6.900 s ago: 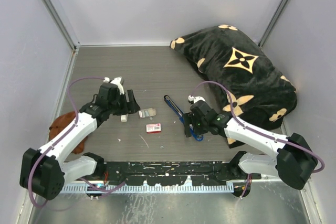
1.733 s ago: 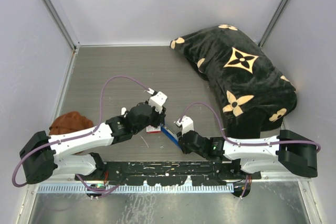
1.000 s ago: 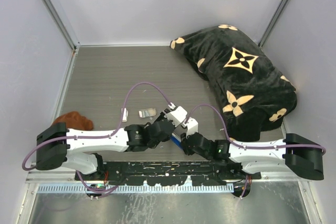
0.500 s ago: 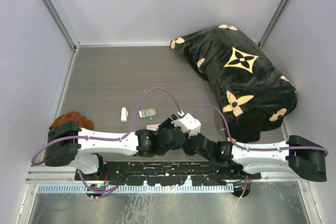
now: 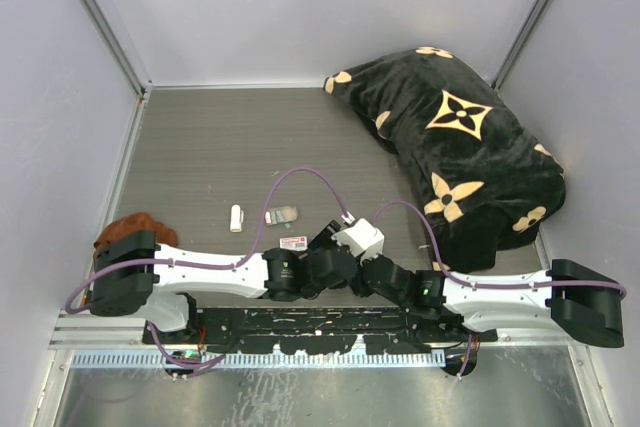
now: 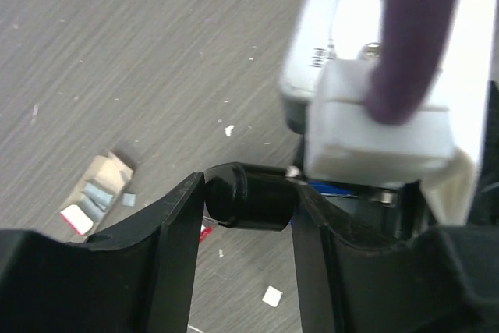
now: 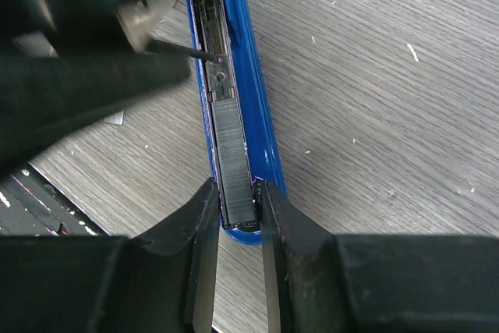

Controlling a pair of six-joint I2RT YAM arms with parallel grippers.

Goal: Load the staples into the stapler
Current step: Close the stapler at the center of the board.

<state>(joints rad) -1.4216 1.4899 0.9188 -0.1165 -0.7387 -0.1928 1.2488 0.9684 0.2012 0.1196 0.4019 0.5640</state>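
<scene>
The blue stapler [image 7: 256, 107] lies open on the table with its channel facing up. The grey staples [image 7: 231, 157] sit in that channel. My right gripper [image 7: 236, 196] is shut on the stapler's near end, one finger on each side of the channel. My left gripper [image 6: 243, 193] has a black rounded part between its fingertips, touching both. A strip of blue [image 6: 337, 187] shows just behind it. From above, the left gripper [image 5: 338, 255] and right gripper [image 5: 372, 269] crowd together and hide the stapler.
A red-and-white box [image 5: 293, 242], a small white oblong piece [image 5: 237, 218] and an open staple packet [image 5: 281, 215] lie left of the grippers. A black patterned cushion [image 5: 460, 137] fills the back right. A brown lump [image 5: 125, 229] sits at the left edge.
The left arm has swung right and toward the near edge, ending pressed against the right gripper. Its jaws stand narrower. The right gripper keeps its hold on the stapler.
</scene>
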